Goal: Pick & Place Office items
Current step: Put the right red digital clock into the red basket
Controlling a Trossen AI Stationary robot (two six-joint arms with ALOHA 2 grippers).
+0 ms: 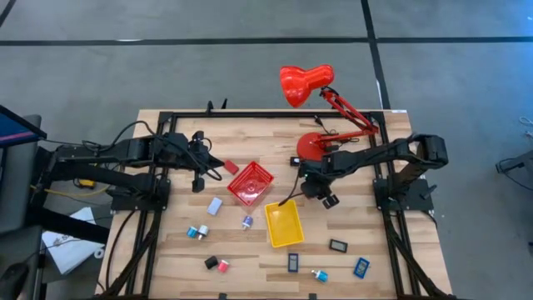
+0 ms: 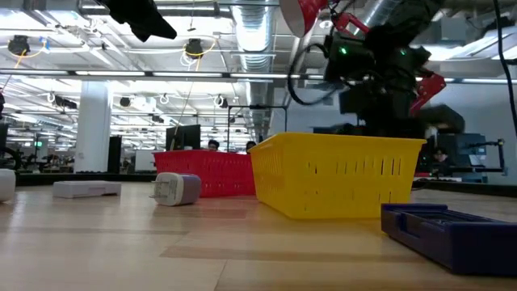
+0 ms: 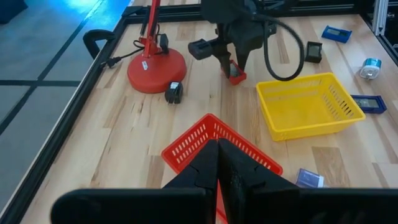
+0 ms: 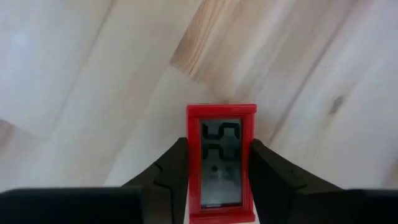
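My right gripper (image 1: 308, 182) stands between the red lamp's base (image 1: 315, 146) and the yellow tray (image 1: 283, 223), shut on a small red-framed display (image 4: 221, 163). My left gripper (image 1: 221, 167) hovers at the left corner of the red tray (image 1: 251, 183), shut on nothing. Several other tiny items lie flat on the table: a white block (image 1: 215, 206), blue pieces (image 1: 197, 232), a black and a pink piece (image 1: 216, 264), and dark and blue rectangles (image 1: 338, 246). My right gripper pinches the red-framed display by its two long side edges (image 4: 190, 168), one finger on each side, from above and pointing down. The display face is turned toward the wrist camera. Whether its lower end (image 3: 237, 77) rests on the table, I cannot tell. My left gripper holds nothing between its two shut fingers; the red that (image 3: 217, 198) shows between them in the wrist view is the red tray below. In the high view a small red piece lies on the table beside the red tray.
The red desk lamp (image 1: 306, 83) stands at the far edge, its arm (image 1: 350, 112) reaching right, with a black plug (image 3: 174, 92) beside its base. A black frame rail (image 1: 275, 114) borders the table. Bare wood lies left of the red tray and right of the yellow one.
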